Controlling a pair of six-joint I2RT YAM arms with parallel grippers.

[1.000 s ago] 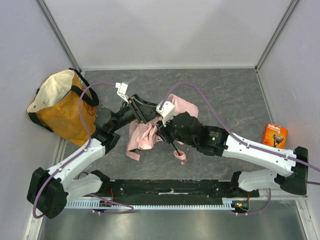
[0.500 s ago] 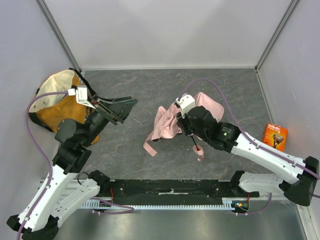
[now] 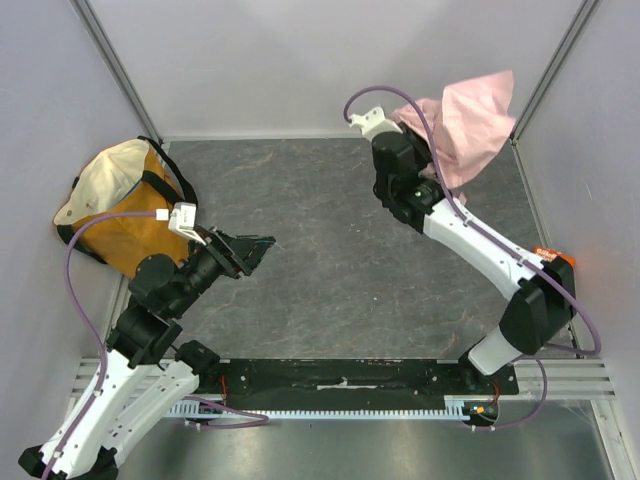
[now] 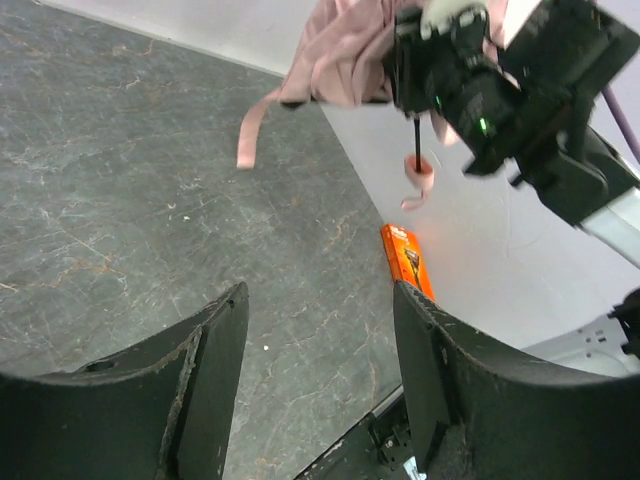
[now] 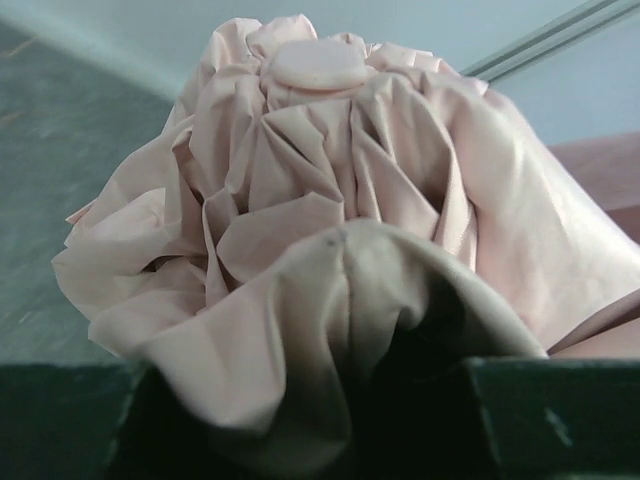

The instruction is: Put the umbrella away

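The umbrella [image 3: 468, 112], a bunch of pale pink fabric, hangs high in the air at the back right corner. My right gripper [image 3: 428, 150] is shut on it. In the right wrist view its gathered folds [image 5: 330, 190] fill the frame, and the fabric bulges between the dark fingers [image 5: 560, 420]. From the left wrist I see the umbrella [image 4: 345, 50] from afar, with its strap [image 4: 250, 130] dangling and a thin black stem [image 4: 416, 140] below. My left gripper [image 3: 245, 252] stands open and empty at the left, above the floor, its fingers [image 4: 215, 380] wide apart.
An orange-and-cream tote bag [image 3: 120, 215] stands at the left wall, just left of my left gripper. A small orange box [image 3: 553, 258] lies by the right wall, partly behind the right arm; the same box [image 4: 405, 260] shows in the left wrist view. Grey walls enclose the floor.
The right arm lifted the umbrella a little higher and carried it up to the back right. The left gripper closed a little and drew back left, beside the tote bag.
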